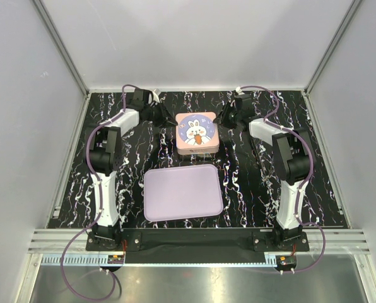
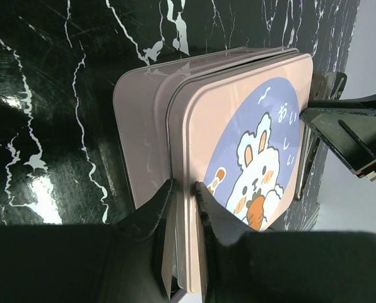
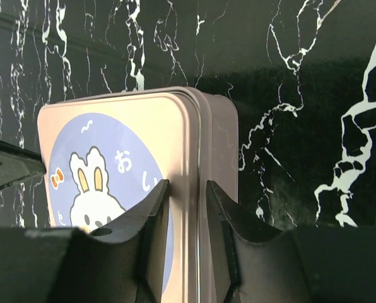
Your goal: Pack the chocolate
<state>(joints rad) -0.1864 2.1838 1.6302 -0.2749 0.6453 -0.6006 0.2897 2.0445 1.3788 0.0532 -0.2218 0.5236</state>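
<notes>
Chocolate shows in none of the views; it is probably shut inside the pink tin (image 1: 197,132), which stands at the middle of the worktop (image 1: 251,189), toward its far edge, with the bunny lid (image 2: 238,126) on. An empty lavender tray (image 1: 182,192) lies just nearer, toward the near edge. The left claw (image 2: 185,189) is closed narrowly on the lid's left rim. The right claw (image 3: 188,189) straddles the opposite rim, fingers close together, but whether it actually pinches cannot be told. The lid looks like thin, stiff, glossy metal, likely slippery, so an even lift by both rims seems wise. The pieces should be light, small and easily marked, best taken gently across opposite flat sides.
</notes>
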